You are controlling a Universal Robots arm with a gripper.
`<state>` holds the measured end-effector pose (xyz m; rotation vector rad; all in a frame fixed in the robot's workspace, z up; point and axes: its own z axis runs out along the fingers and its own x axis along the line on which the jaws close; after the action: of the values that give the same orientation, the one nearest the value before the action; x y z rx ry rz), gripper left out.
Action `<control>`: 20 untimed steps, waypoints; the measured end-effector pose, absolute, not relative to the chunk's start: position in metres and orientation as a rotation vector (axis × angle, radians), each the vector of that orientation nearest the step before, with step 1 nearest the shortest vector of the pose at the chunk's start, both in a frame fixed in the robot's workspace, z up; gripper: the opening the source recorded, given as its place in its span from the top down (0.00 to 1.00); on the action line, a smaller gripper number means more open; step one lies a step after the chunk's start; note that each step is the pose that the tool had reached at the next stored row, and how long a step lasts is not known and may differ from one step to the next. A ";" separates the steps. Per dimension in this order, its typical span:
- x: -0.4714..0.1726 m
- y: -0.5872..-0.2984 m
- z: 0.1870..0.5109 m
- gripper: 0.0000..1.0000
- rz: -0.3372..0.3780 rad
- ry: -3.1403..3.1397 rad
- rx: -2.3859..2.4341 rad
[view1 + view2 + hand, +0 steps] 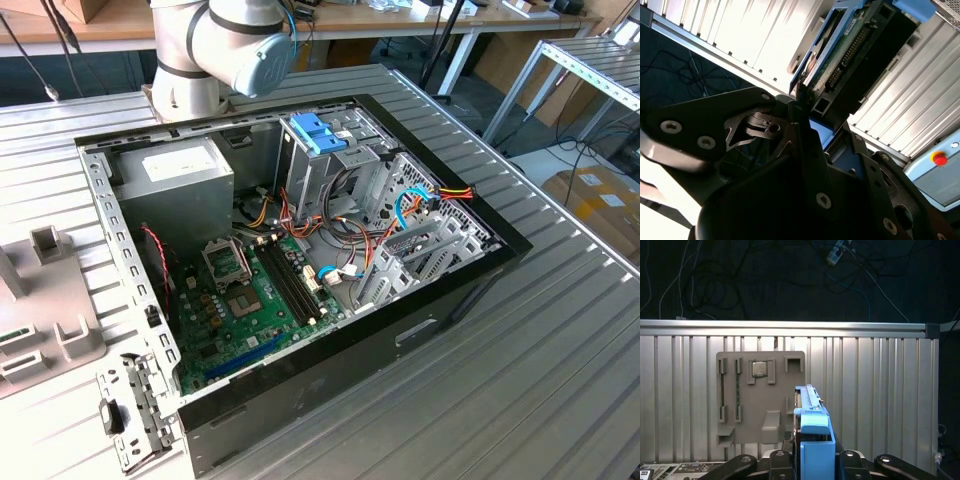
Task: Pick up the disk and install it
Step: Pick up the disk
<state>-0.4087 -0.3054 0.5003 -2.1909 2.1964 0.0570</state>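
Disk [815, 440] sits edgewise; gripper [815, 462] clamps it.

Exterior view: robot arm [230, 45] cut off by the top edge, with only its base and one joint in frame. Grey fixture tray [60, 290] runs off the exterior view's left edge. Cardboard box [595, 200] is clipped at the exterior view's right.

First wrist view: the disk [810, 400] is seen edge-on, broad faces turned away, held end buried between the gripper [815, 462] links.

Second wrist view: gripper body covers the disk's near end. Blue end piece [915, 7] is cut by the frame edge.
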 end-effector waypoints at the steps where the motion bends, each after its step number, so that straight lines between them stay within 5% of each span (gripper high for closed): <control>1: -0.407 -0.305 0.500 0.63 0.057 2.196 -2.191; 20: -0.379 -0.305 0.500 0.63 0.057 2.196 -2.191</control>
<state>-0.3795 -0.3054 0.5003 -2.1910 2.1964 0.0570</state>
